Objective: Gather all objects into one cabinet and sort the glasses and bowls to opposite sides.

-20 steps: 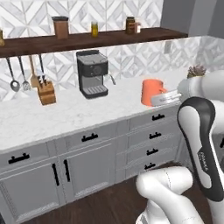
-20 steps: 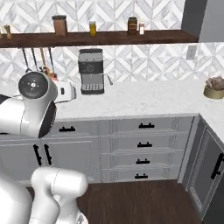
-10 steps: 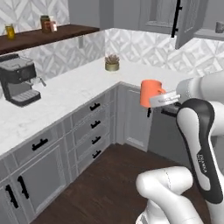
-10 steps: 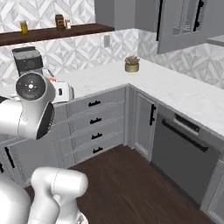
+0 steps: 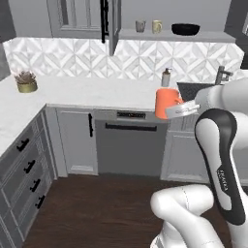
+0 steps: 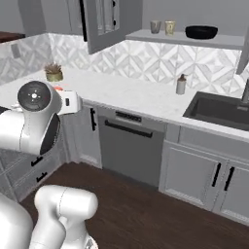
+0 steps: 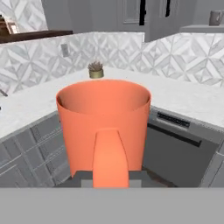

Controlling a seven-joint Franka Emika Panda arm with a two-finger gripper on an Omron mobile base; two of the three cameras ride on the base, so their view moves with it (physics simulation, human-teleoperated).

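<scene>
Gripper (image 5: 180, 110) clamped on the handle of the bright orange mug (image 5: 166, 103), holding it upright in the air in front of the white marble counter (image 5: 97, 89). Up on the flat grey shelf of the pale grey wall cabinet (image 5: 160, 34), whose framed door stands open, sit 3 things: a dull grey mug (image 5: 140, 26), just beside it a cream mug (image 5: 157, 26), and, apart to the right, a wide glossy black bowl (image 5: 185, 29). Near the dark sink (image 6: 221, 110) stands a small soap dispenser bottle (image 5: 166, 77).
</scene>
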